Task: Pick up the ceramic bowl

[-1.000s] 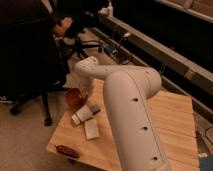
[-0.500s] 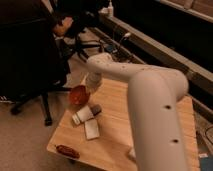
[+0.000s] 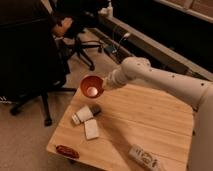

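Observation:
The ceramic bowl [image 3: 91,86] is small, round and glossy reddish-orange, with its hollow tilted towards the camera. It hangs in the air over the far left corner of the wooden table [image 3: 150,120]. My gripper [image 3: 105,84] is at the end of the white arm that reaches in from the right. It is shut on the bowl's right rim and holds the bowl above the table.
A white cup [image 3: 82,115] lies on its side by a dark object [image 3: 95,109]. A flat white block [image 3: 91,129], a dark red oblong object [image 3: 66,151] and a white packet [image 3: 144,157] also lie on the table. Black office chairs [image 3: 30,60] stand left.
The bowl has gone from the table's corner up into the air in my gripper. The arm has swung to the right and now fills less of the view.

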